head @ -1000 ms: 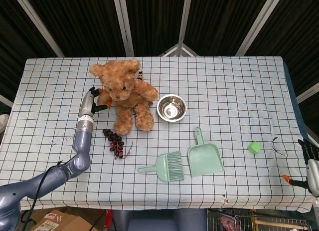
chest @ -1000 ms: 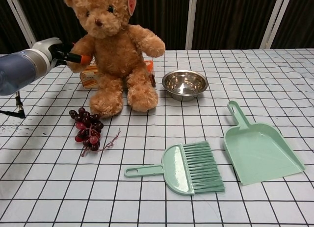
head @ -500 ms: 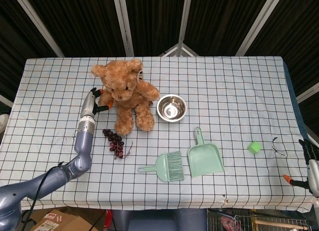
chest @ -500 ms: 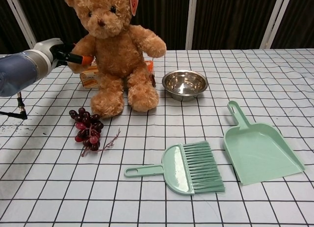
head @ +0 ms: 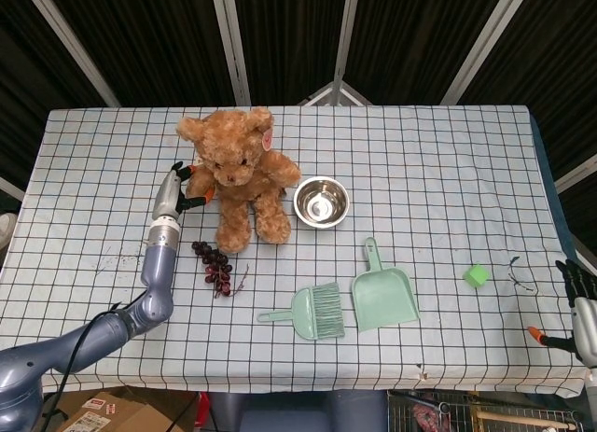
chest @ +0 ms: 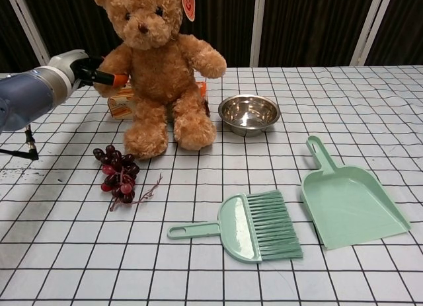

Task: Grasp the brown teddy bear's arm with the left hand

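Note:
The brown teddy bear sits upright near the table's back left, facing the front. My left hand grips the bear's arm on its left side as seen, with the orange-tipped fingers closed around the paw. My right hand hangs at the far right edge of the head view, off the table, holding nothing; its fingers are spread wide open.
A steel bowl stands right of the bear. A bunch of dark grapes lies before it. A green brush, a green dustpan and a green cube lie toward the front. An orange box sits behind the bear.
The bear has shifted slightly right and straightened up, its head now higher, while my left hand keeps hold of its arm and has shifted a little.

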Controlling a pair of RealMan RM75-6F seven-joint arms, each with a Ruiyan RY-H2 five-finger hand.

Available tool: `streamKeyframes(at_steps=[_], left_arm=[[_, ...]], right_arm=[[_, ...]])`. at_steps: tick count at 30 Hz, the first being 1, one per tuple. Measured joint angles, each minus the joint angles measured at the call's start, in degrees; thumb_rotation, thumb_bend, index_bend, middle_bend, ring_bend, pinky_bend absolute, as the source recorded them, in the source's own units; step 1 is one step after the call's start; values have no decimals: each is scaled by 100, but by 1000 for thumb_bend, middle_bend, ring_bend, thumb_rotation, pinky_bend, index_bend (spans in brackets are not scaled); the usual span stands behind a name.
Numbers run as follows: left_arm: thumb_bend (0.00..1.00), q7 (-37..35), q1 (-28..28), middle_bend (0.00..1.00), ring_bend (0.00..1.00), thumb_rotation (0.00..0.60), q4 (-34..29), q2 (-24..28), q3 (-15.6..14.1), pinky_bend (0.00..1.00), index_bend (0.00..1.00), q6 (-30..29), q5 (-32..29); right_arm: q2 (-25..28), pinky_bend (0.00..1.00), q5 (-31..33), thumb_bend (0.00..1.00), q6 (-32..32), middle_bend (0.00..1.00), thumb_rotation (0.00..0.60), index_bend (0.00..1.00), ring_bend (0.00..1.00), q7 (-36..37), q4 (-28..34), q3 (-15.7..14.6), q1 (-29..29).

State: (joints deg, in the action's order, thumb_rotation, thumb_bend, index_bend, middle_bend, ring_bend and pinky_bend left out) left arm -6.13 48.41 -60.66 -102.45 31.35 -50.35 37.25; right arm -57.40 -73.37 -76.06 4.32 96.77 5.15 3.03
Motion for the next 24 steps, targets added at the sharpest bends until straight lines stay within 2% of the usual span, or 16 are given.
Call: streamKeyframes(at_steps=[7, 12, 19, 24], left_arm=[[399, -87, -76, 199, 0, 600, -128, 85, 14, 0, 295, 83, 22], [339, -229, -164, 62, 0, 600, -371, 222, -24, 0, 210, 86, 322], [309, -102, -386, 29, 0, 600, -901, 532, -156, 0, 175, -159, 473], [304, 158, -790, 34, 0, 600, -1773, 999, -329, 0, 190, -686, 588]], right_arm=[[1, 0, -10, 126, 19, 0, 600, 0, 0, -7, 10, -11, 6], [12, 0, -13, 126, 29, 0, 600, 0, 0, -1, 24, -10, 15], [20, 0, 14, 125, 35, 0, 600, 0, 0, 35, 16, -7, 7], [29, 0, -41, 125, 11, 0, 600, 0, 0, 58, 30, -16, 2]])
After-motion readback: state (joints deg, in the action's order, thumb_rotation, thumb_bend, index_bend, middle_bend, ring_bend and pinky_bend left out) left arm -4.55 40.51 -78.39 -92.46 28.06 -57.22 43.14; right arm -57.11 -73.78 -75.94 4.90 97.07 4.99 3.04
